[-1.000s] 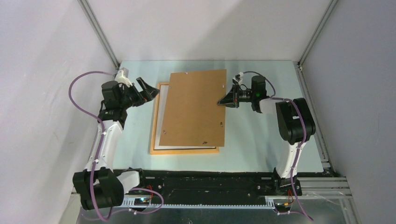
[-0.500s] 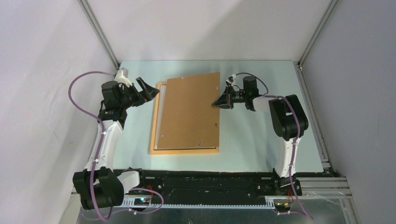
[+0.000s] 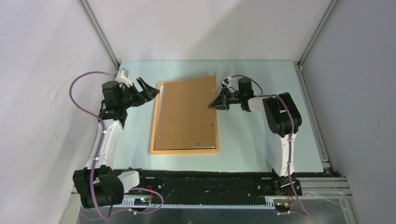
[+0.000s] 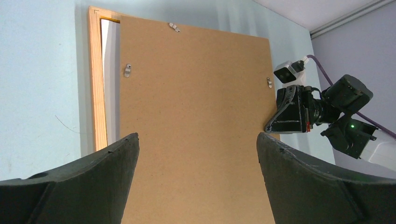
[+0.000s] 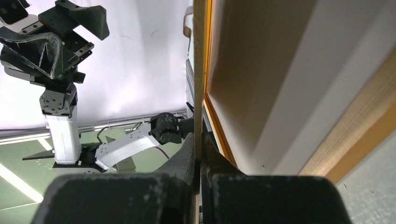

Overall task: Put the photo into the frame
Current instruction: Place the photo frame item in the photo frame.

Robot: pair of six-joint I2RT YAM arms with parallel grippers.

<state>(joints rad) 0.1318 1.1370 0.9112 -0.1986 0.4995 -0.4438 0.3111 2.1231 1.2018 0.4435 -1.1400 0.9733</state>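
The light-orange wooden frame (image 3: pixel 184 151) (image 4: pixel 97 93) (image 5: pixel 359 140) lies flat on the pale table. A plain brown backing board (image 3: pixel 187 114) (image 4: pixel 196 93) covers nearly all of its opening, tilted with its right side raised. My right gripper (image 3: pixel 211 106) (image 5: pixel 198 135) is shut on the board's right edge. Of the photo I see only a pale strip (image 4: pixel 110 84) inside the frame's left rail; its picture side is hidden. My left gripper (image 3: pixel 150 93) (image 4: pixel 196 140) hovers at the frame's far-left corner, open, with nothing between its fingers.
Small metal clips (image 4: pixel 127 70) sit on the board's upper face. White enclosure walls and aluminium posts (image 3: pixel 100 35) close in the table on three sides. The arms' black base rail (image 3: pixel 201 182) runs along the near edge.
My right gripper has moved left and down with the board, which has swung from overhanging the frame's right side to lying over its opening. The left arm has not moved.
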